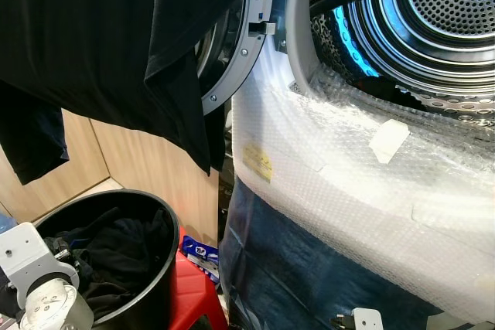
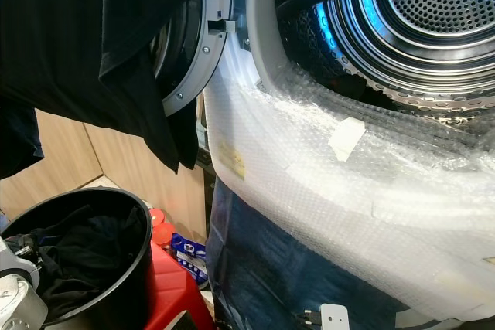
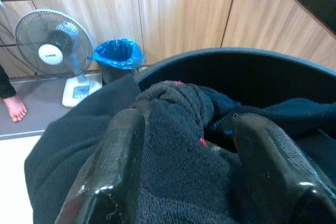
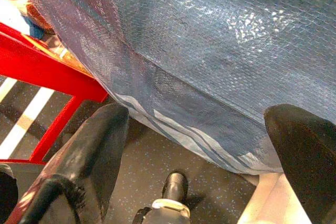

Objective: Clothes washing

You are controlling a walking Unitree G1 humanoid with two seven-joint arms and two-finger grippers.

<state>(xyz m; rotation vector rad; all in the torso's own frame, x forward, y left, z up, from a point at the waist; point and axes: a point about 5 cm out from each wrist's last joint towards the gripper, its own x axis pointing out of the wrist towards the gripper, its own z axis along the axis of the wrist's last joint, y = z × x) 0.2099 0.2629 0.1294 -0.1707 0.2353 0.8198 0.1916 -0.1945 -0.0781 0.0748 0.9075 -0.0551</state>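
A black bucket (image 1: 165,226) at lower left holds dark clothes (image 1: 116,256). My left arm (image 1: 42,287) reaches into it. In the left wrist view my left gripper (image 3: 189,182) is shut on a bunched dark garment (image 3: 178,129), which bulges between the two fingers (image 3: 110,166). The washing machine's drum (image 1: 448,5) stands open at upper right, its door (image 1: 241,48) swung to the left. A black garment (image 1: 100,28) hangs in front of the door. My right gripper (image 4: 194,166) hangs open low by the machine's wrapped front, holding nothing.
Bubble wrap (image 1: 348,191) covers the machine's front below the drum. The bucket stands on a red stool (image 1: 193,291). Wooden cabinet panels (image 1: 147,160) are behind it. On the floor nearby are a fan (image 3: 52,40), a blue-lined bin (image 3: 118,56) and a person's foot (image 3: 16,108).
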